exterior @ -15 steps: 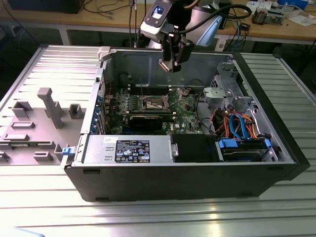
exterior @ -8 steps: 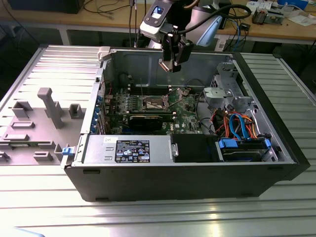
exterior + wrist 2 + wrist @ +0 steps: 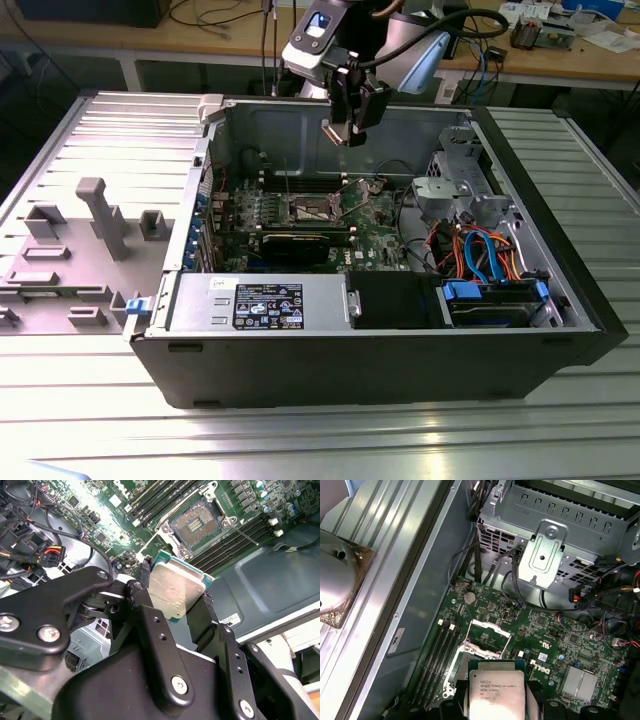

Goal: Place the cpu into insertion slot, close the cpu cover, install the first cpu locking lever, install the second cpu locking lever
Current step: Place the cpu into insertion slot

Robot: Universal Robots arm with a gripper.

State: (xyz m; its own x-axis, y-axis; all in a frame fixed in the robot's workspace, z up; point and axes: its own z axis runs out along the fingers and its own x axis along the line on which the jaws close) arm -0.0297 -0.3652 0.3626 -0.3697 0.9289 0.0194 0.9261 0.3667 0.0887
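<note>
Holds the cpu (image 3: 175,591) in the black hand (image 3: 176,594), clenched on two opposite edges, above the slot (image 3: 196,524) and apart from it. Shows, in the second wrist view, the cpu's dull silver top, scuffed, with a thin green border. Shows, in the first wrist view, several lines of dark print on that same top (image 3: 497,694). Shows the slot's dark, pin-dotted centre bare inside its silver rim.

Flanking the slot, long black memory slots (image 3: 230,540) on the green board (image 3: 555,630), with white lettering printed near the slot. Farther from the slot in the first wrist view, a round coin battery (image 3: 469,597), a ribbed silver heat sink (image 3: 577,682) and a punched grey metal drive cage (image 3: 590,520).

In the exterior view, hangs the hand (image 3: 345,125) over the slot (image 3: 312,208), inside an open grey computer case (image 3: 350,370) lying on a ribbed metal bench (image 3: 400,440). Nearer than the slot, along the case's front wall, a black-and-white label (image 3: 268,305).
</note>
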